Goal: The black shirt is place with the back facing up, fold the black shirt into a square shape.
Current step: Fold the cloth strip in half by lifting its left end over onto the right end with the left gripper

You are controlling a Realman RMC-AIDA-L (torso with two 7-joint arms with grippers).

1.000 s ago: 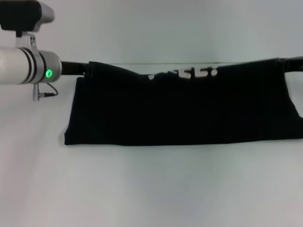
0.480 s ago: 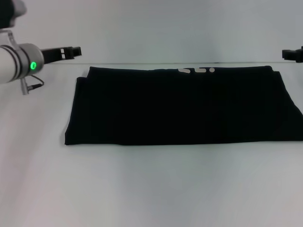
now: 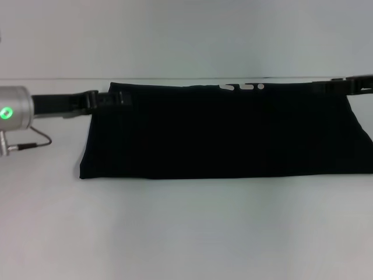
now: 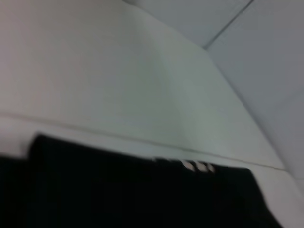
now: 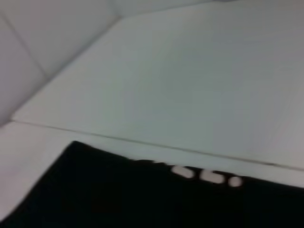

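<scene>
head view: the black shirt lies flat on the white worktop as a wide band, already folded once along its length, with its long axis running from the robot's left to its right. a few white fragments of print peek out along the far edge, and the same fragments appear in both wrist views just at that edge.

the left claw reaches in from the left and sits at the far left corner of the band; the right claw reaches in from the right and sits at the far right corner. each arm is thus nearest its own end of the far edge, and the shirt body lies toward the robot from both claws. the near edge lies well apart from either claw.

claw state: black fingers overlap black cloth, so it cannot be told for either claw how far it is open, nor whether it grips the fabric or merely touches it. neither wrist view shows its own fingers.

judgement: the band is much wider than it is deep, so a square probably still calls for bringing its short ends inward across the long axis.
</scene>
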